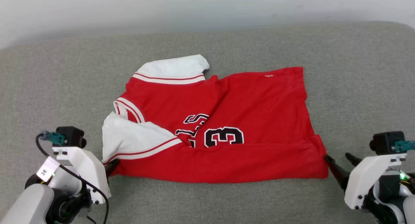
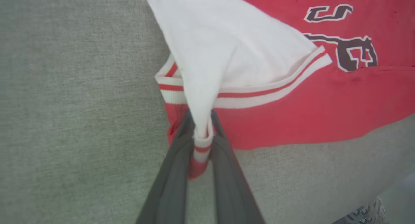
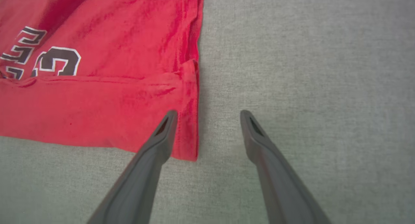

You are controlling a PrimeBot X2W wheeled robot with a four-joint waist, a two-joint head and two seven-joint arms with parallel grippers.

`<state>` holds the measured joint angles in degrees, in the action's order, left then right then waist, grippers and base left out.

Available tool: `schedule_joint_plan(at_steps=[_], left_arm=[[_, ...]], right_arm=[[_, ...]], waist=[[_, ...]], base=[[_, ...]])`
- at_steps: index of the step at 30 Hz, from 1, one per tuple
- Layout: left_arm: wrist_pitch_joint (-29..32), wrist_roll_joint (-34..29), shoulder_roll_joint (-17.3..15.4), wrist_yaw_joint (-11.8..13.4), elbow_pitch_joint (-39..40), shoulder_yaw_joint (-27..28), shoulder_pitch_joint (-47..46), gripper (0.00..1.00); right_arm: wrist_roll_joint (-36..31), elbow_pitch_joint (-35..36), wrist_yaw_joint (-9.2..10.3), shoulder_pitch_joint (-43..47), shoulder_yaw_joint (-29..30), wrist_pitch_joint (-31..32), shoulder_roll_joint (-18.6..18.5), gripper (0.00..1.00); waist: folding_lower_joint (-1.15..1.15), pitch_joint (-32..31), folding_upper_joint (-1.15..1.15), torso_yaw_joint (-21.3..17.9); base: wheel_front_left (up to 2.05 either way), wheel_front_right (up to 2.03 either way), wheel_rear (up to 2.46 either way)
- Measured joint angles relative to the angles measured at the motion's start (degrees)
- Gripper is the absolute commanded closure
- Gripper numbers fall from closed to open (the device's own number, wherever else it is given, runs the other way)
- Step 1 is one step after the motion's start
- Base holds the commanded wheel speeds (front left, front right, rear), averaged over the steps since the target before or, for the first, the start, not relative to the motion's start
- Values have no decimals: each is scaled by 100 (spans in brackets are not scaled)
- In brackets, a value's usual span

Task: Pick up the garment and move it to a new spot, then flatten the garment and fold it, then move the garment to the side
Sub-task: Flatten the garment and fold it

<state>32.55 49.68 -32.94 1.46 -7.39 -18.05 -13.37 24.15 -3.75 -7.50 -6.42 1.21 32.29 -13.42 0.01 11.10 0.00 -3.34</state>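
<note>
The red jersey (image 1: 246, 120) lies lengthwise, neck toward the left gripper (image 2: 201, 120), which clamps its sleeve cuff (image 2: 202, 147); hem (image 3: 191, 88) at the right gripper (image 3: 209, 113), fingers apart.

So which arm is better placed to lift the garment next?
Left. The left gripper is shut on the garment at its striped sleeve cuff, ready to lift. The right gripper stands open at the hem corner, gripping nothing yet.

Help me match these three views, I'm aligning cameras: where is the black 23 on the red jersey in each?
Head view: the 23, just below centre.
Left wrist view: upper right, partly hidden by a crease.
Right wrist view: far left, upper half.
Shared landmark: the folded red band bordering the number.
</note>
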Motion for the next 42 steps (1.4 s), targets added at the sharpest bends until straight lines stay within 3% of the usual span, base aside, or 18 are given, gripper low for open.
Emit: schedule_joint_plan(at_steps=[5, 15, 16, 17, 24, 31, 38, 42], left_arm=[[57, 47, -33, 112, 401, 41, 3, 100], [19, 63, 23, 134, 561, 21, 31, 100], [1, 71, 26, 134, 550, 21, 34, 100], [-8, 85, 27, 133, 542, 24, 40, 100], [-167, 101, 60, 96, 504, 53, 119, 100], [-336, 147, 49, 63, 646, 81, 481, 100], [-399, 141, -69, 237, 965, 105, 1093, 100], [-327, 202, -155, 479, 1205, 123, 1749, 100]], right_arm=[[5, -47, 0, -273, -242, 465, 10, 0], [211, -1120, 10, -782, -720, 875, 65, 0], [237, -1157, 11, -805, -742, 876, 57, 64], [265, -1196, 11, -836, -769, 877, 48, 100], [472, -1194, -1, -943, -900, 848, -60, 100], [554, -536, -1, -780, -781, 933, -392, 100], [533, -82, -1, -197, -712, 1157, -465, 100], [576, 325, -1, 415, -547, 1317, -417, 100]], waist=[[0, 180, 0, 81], [0, 439, 0, 206], [0, 444, 0, 211], [0, 442, 0, 210], [0, 310, 0, 214], [0, -129, 0, 234], [-1, -607, 0, 245], [-1, -1007, 0, 274]], base=[[0, 0, 0], [0, 0, 0], [0, 0, 0], [0, 0, 0], [0, 0, 0], [0, 0, 0], [0, 0, 0], [0, 0, 0]])
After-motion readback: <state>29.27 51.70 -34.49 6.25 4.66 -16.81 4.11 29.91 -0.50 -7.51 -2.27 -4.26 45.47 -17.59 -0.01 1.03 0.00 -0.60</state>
